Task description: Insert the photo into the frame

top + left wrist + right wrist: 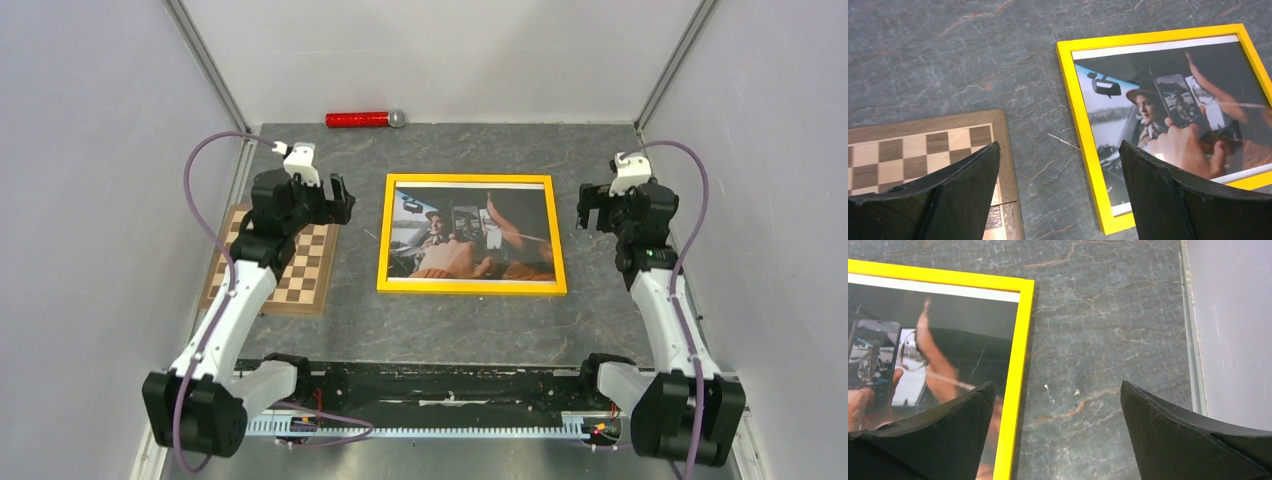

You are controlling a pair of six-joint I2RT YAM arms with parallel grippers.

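At the left a chessboard lay on the worktop, and above its inner edge the left hand hovered with its fingers spread wide, clamped on nothing. In the middle the frame lay flat with the photo face up inside its rails, so the task looked all but done. Its long axis ran left to right and the top of the scene pointed to the far wall. The print was probably light, limp and easily creased, best pressed at its white border. The frame looked stiff but thin, best gripped on a short side rail. To the right the right hand hung over bare worktop just beside the frame, its fingers likewise apart and holding nothing.
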